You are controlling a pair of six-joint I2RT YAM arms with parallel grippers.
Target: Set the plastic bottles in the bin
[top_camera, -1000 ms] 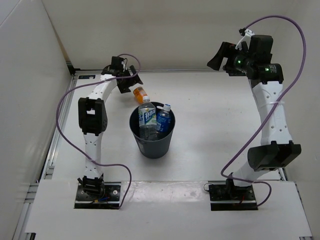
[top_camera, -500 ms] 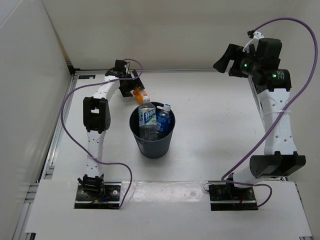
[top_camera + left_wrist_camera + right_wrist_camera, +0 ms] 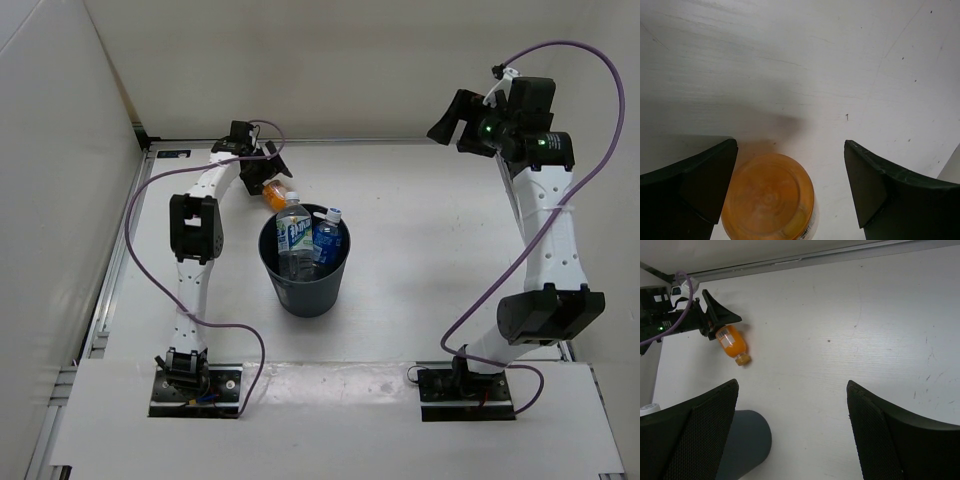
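Bright even light, soft shadows, blurred near edges

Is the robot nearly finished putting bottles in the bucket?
Nearly. At least two clear labelled plastic bottles already stand in the round dark grey-blue bin. The left gripper is open around the short orange bottle lying on the white table. Grabbing and binning it remains.

table (image 3: 430, 250): white, scuffed | walls (image 3: 300, 60): plain white panels, back and left | rail (image 3: 400, 141): metal strip along far edge

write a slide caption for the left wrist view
Left tool open on either side of the short orange bottle, seen end-on on the white table.
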